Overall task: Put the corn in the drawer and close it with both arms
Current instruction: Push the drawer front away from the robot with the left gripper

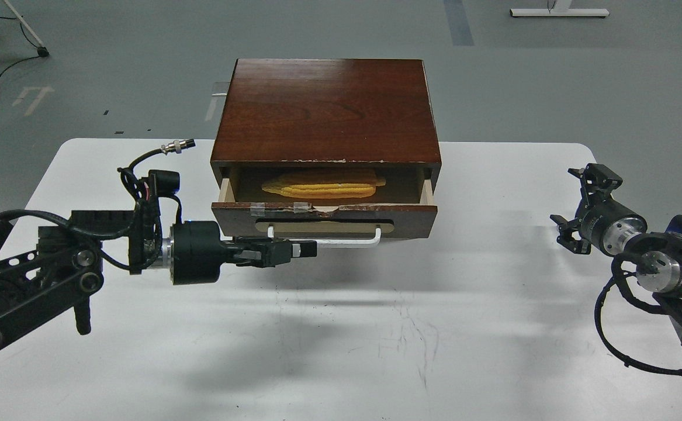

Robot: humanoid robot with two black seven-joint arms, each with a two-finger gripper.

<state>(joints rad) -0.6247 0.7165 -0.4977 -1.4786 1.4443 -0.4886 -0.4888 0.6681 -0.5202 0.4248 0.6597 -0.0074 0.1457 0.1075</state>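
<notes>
The dark reddish-brown drawer (pixel 324 216) with its white bar handle (pixel 341 243) stands partly open in the wooden cabinet (pixel 326 108). The yellow corn (pixel 322 184) lies inside it, lengthwise, half in the cabinet's shadow. My left gripper (pixel 303 249) reaches in from the left, level with the handle's left part and just in front of the drawer front; its fingers lie together with nothing between them. My right gripper (pixel 571 202) is open and empty, well to the right of the cabinet above the table.
The cabinet sits at the back middle of the white table (pixel 376 327). A cable with a metal plug (pixel 177 145) loops above my left wrist. The grey floor lies beyond the table's far edge.
</notes>
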